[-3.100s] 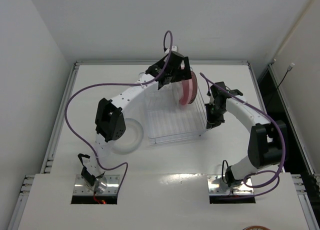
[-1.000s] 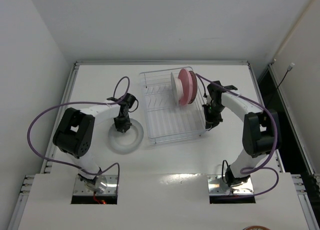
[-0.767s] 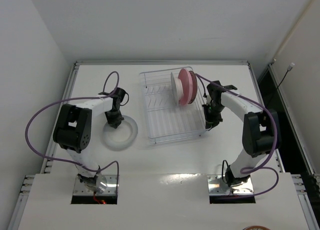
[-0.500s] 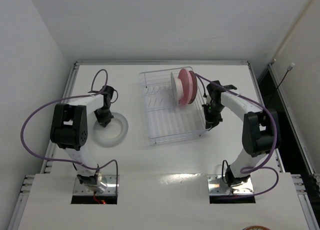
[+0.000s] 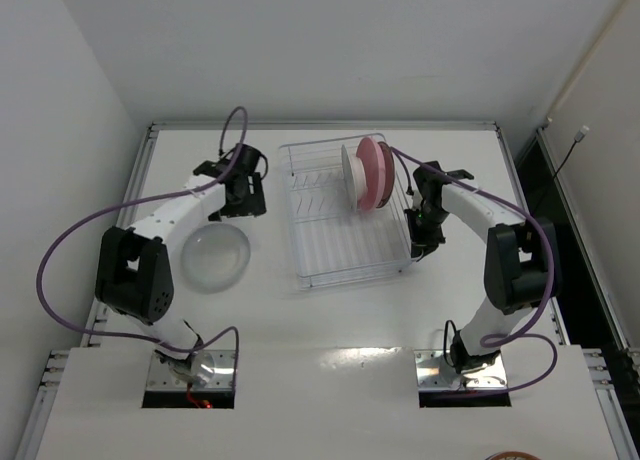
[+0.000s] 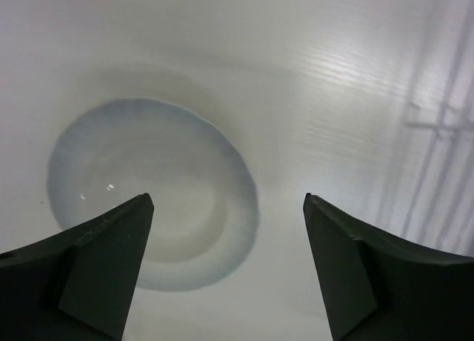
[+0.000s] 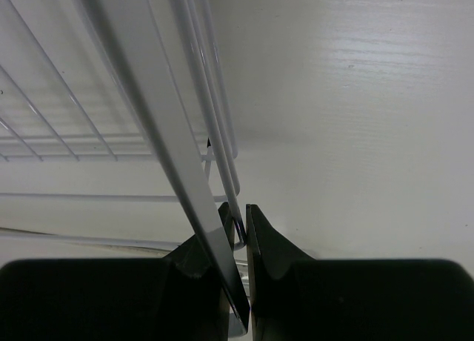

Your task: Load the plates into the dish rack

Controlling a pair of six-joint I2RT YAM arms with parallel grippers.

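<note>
Left hand (image 5: 240,196) is up off the table (image 5: 330,325), jaws wide apart, nothing in them. In the wrist view both fingers (image 6: 96,270) frame bare table and the translucent plate (image 5: 214,257).

That plate lies flat on the table, left of the dish rack (image 5: 340,242), not touching it. Clear strip of table between the plate's right rim and the rack's left wall. More open table toward the near edge. The table's left rail is close to the plate's left side.

Pink plate (image 5: 373,175) stands upright on edge in the rack's far right slots, with a whitish plate (image 5: 349,174) just beside it on its left. The slots left and nearer of those show only wire.

Right hand (image 7: 238,216) is at the rack's right wall near the front corner, jaws narrow, pinching the rim wire. Open table to the right of it; the right table edge is well away.
</note>
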